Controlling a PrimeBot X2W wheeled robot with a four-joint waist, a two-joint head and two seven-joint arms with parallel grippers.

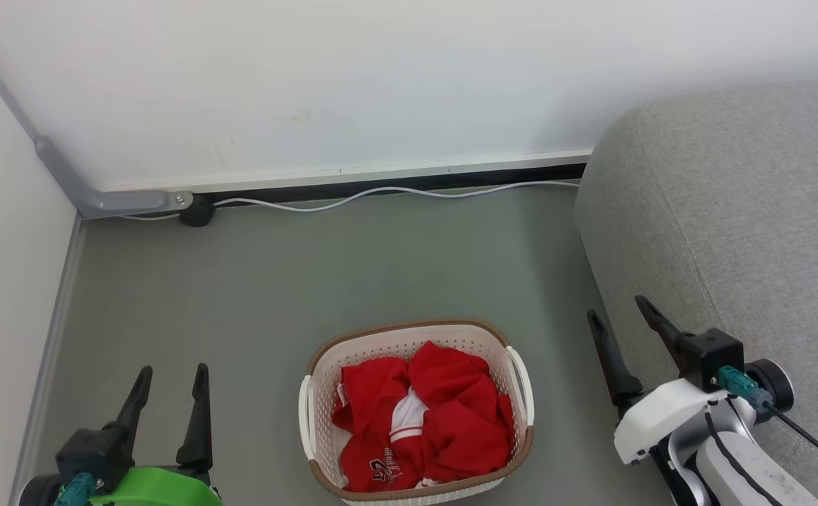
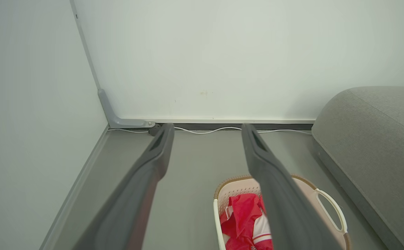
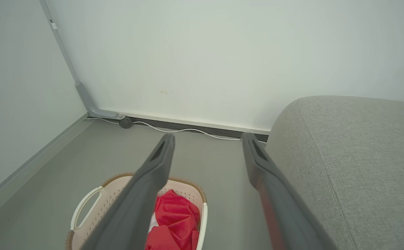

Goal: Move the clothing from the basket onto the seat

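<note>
Your left gripper (image 1: pixel 173 367) sits at the lower left of the head view, fingers spread wide and empty. Your right gripper (image 1: pixel 615 306), also wide and empty, hangs just beside the seat (image 1: pixel 732 232). Note that the clothing (image 1: pixel 444 407) lies bunched inside the basket (image 1: pixel 409 327), which stands on the floor (image 1: pixel 275 281) between both grippers.

White lettering (image 1: pixel 384 466) on the clothing (image 1: pixel 444 411) is illegible.

Lighting bright, even and diffuse, shadows faint and soft on the floor (image 1: pixel 310 281); head view sharp; wrist views bowed at the edges, close fingers (image 2: pixel 129 208) blurred.
</note>
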